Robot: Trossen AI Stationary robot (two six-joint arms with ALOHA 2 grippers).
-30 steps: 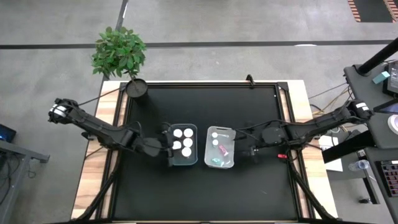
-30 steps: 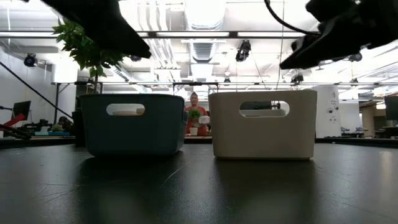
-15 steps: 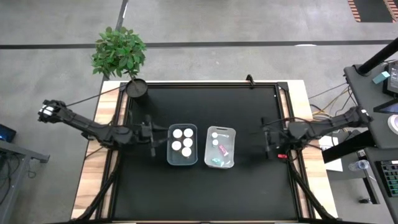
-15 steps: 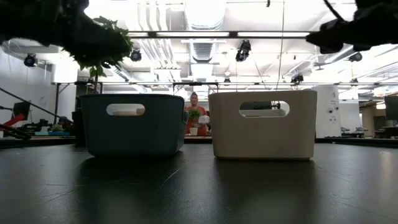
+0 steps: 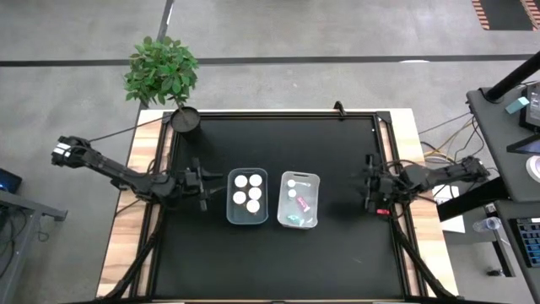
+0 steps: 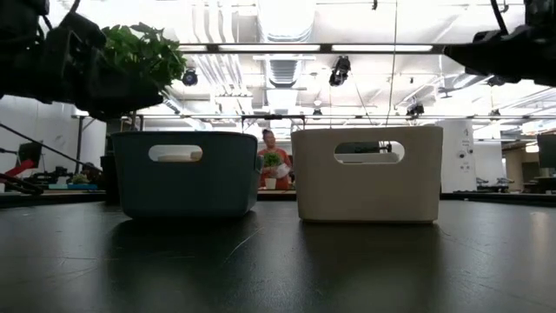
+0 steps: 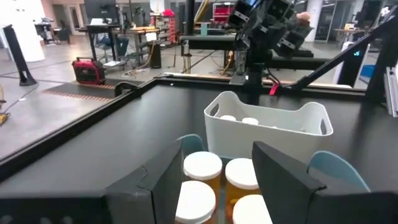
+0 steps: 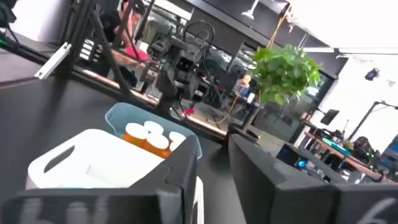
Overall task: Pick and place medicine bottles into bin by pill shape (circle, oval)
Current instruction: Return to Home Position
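Several orange medicine bottles with white caps (image 5: 248, 190) stand upright in the blue bin (image 5: 247, 219). Smaller bottles, one teal and one pink (image 5: 298, 205), lie in the white bin (image 5: 281, 203) to its right. My left gripper (image 5: 202, 181) hovers left of the blue bin, pointing level at it; it is open, with nothing between its fingers (image 7: 165, 180). My right gripper (image 5: 369, 182) hovers right of the white bin, pointing toward it. Its fingers (image 8: 249, 165) stand a narrow gap apart, with nothing between them. In the left wrist view the capped bottles (image 7: 202, 167) show just beyond the fingers.
A potted plant (image 5: 185, 120) stands at the table's far left corner. The two bins stand side by side at mid-table, blue (image 6: 187, 174) and white (image 6: 365, 174). Bare black tabletop (image 5: 270, 262) lies in front of them. A person (image 6: 271, 165) stands in the room beyond.
Both grippers have drawn back from the bins. My left gripper has gone from the blue bin's left rim toward the table's left edge, my right gripper toward the right edge. The bins and bottles have kept their places.
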